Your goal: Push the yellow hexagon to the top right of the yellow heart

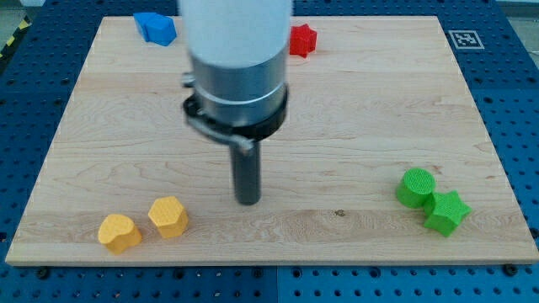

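The arm comes down from the upper middle of the frame, its white and grey body blocking part of the board's top edge, and ends in a dark rod. There is no claw on this rig, so nothing opens, closes or grips; my tip (248, 200) simply rests at the wooden board (354, 126), a little below the frame's centre, touching no block.

The yellow hexagon (168, 217) lies in the lower left of the frame, to the left of my tip and slightly lower, with a clear gap of bare wood between them. The yellow heart (119, 233) sits just beside the hexagon, to its lower left, near the board's bottom edge; the two are very close, and whether they touch cannot be told. So the hexagon already stands to the upper right of the heart.

In the lower right of the frame, a green cylinder (416, 187) and a green star (446, 212) sit pressed together, the star to the lower right of the cylinder. At the top edge, two blue blocks lie close together at the upper left, and a red star-like block (302, 39) shows just right of the arm's body.
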